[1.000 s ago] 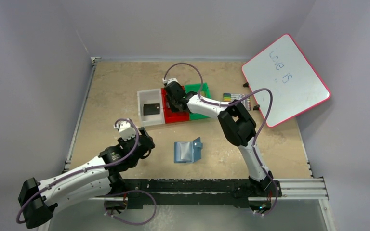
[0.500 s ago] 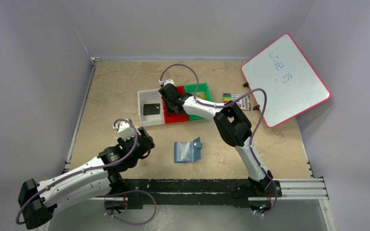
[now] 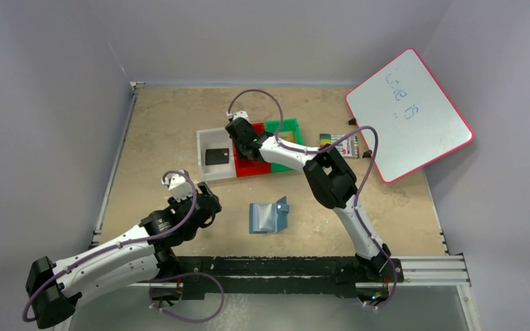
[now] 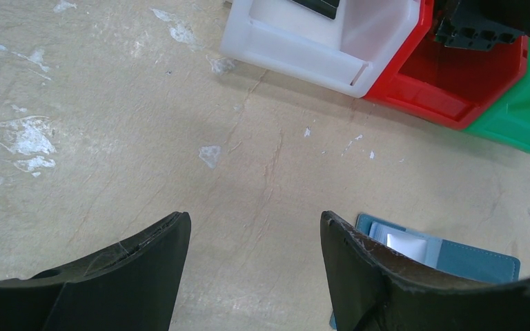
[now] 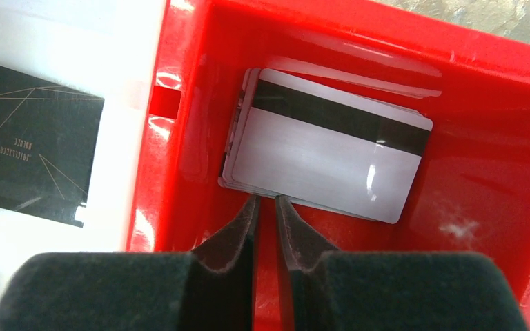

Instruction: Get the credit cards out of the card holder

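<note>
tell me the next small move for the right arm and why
Probably lift the right gripper up out of the red bin and back toward the card holder. Its nearly shut fingers hold nothing; a silver card already lies in the bin, a black card in the white bin, and the holder lies open.

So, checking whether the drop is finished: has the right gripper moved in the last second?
Yes. The right gripper shifted left, toward the white bin.

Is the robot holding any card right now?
No. The right gripper hangs nearly shut above the cards in the red bin; the left gripper is open and empty.
</note>
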